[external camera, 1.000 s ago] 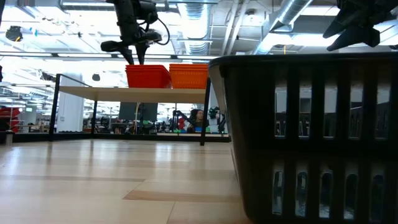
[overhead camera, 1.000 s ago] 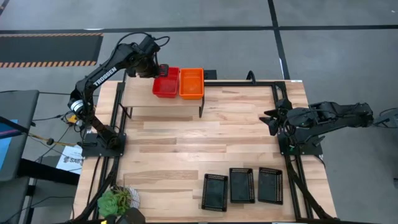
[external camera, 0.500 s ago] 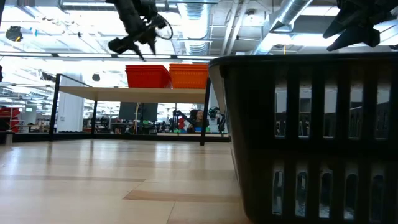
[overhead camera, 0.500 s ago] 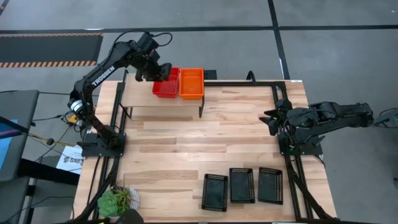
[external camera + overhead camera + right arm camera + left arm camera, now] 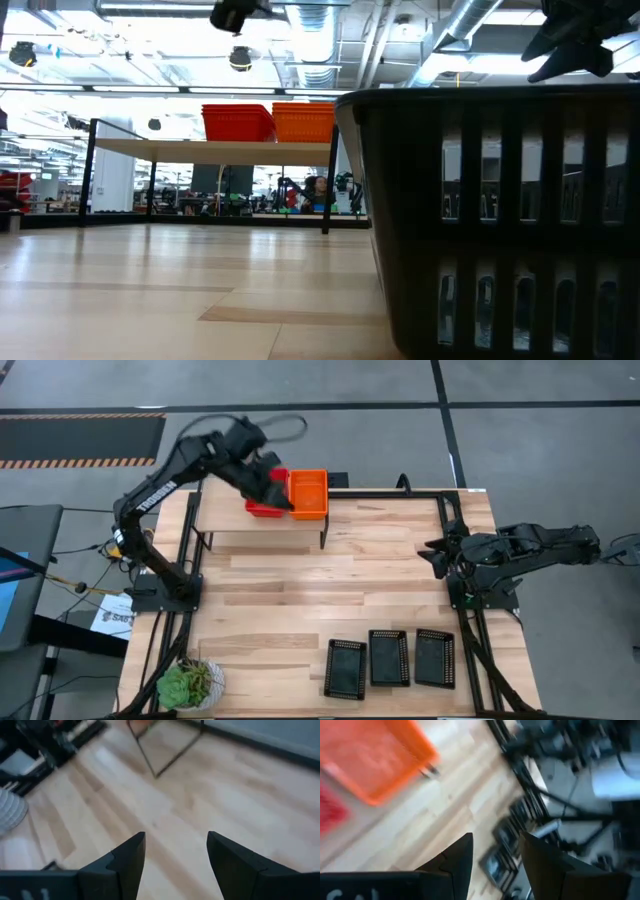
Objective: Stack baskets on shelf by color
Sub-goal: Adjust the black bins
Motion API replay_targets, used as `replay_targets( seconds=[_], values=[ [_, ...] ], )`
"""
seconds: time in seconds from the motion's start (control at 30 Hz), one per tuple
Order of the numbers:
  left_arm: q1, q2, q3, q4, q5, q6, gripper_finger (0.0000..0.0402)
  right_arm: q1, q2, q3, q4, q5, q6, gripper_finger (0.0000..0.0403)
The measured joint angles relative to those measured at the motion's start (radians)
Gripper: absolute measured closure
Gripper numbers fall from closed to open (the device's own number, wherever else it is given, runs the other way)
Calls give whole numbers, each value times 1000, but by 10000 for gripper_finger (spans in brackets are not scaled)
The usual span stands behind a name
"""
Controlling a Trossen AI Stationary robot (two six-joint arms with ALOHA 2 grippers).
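Note:
A red basket stack and an orange basket stack stand side by side on the raised wooden shelf, resting on their bottoms. Three black baskets sit in a row on the table near its front edge. One of them fills the foreground of the low view. My left gripper hangs open and empty above the two stacks; it also shows in its wrist view. My right gripper waits open and empty at the table's right edge, and shows in its wrist view.
A green potted plant stands at the table's near left corner. The shelf's black metal legs stand on the far part of the table. Bare wooden tabletop lies between the shelf and the black baskets.
My left gripper has risen from the far side of the red stack, swung toward the table's right over the baskets, and tipped from pointing down to slanting forward. The red and orange stacks have stayed in place.

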State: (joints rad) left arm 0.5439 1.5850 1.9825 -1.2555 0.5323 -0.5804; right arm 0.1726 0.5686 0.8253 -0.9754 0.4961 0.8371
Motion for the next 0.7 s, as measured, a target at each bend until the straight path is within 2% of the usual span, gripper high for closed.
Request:
replay_targets(
  seconds=[0.1,0.2,0.33,0.47,0.7],
  values=[
    [-114,1,-5,-2,-45,-1,253,0,15,0,-87,-95,90,168],
    [-215,2,-8,-1,-122,-31,253,10,74,0,-170,-241,155,169],
    [-341,4,-8,68,-257,-66,253,79,179,0,-159,-398,179,179],
    [-442,4,-8,139,-352,-73,253,227,308,0,-110,-516,227,192],
    [-528,4,-9,198,-481,-113,253,561,456,0,-62,-562,416,215]
  ],
)
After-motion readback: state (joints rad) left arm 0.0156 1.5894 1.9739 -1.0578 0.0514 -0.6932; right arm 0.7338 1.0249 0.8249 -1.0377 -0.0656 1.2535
